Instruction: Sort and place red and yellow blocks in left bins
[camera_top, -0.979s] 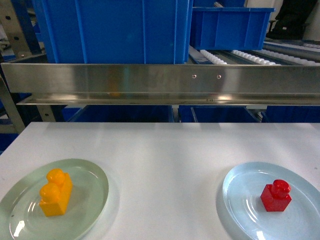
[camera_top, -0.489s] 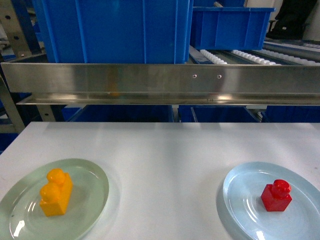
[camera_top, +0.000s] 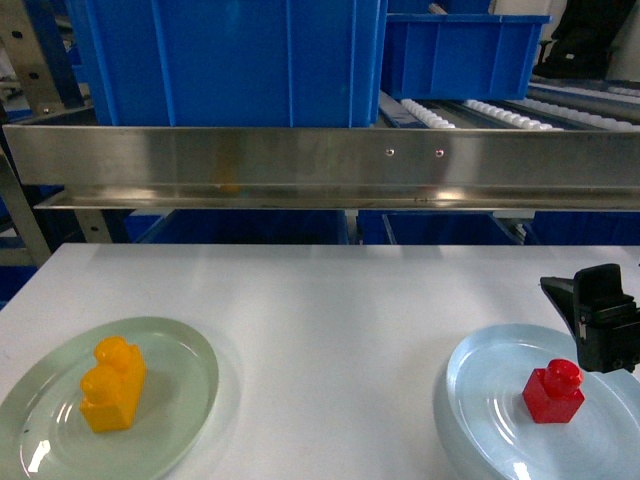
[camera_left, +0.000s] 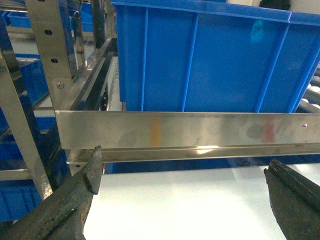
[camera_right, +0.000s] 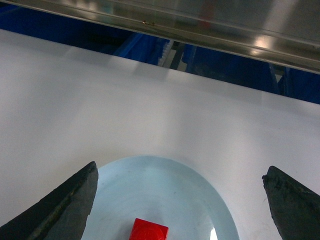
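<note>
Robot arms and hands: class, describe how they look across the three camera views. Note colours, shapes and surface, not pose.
The right hand appears in the head view as a boxy black block with flat faces. Its fingers are dark grey, wedge-shaped and matte. The left hand has similar dark fingers, rough and worn-looking. No cables or markings are visible.

Red cube (camera_top: 552, 391), yellow brick (camera_top: 112, 384), upright.

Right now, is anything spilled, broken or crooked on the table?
Nothing stands out. The yellow brick sits upright on its glass plate, and the red block sits upright on its plate.
</note>
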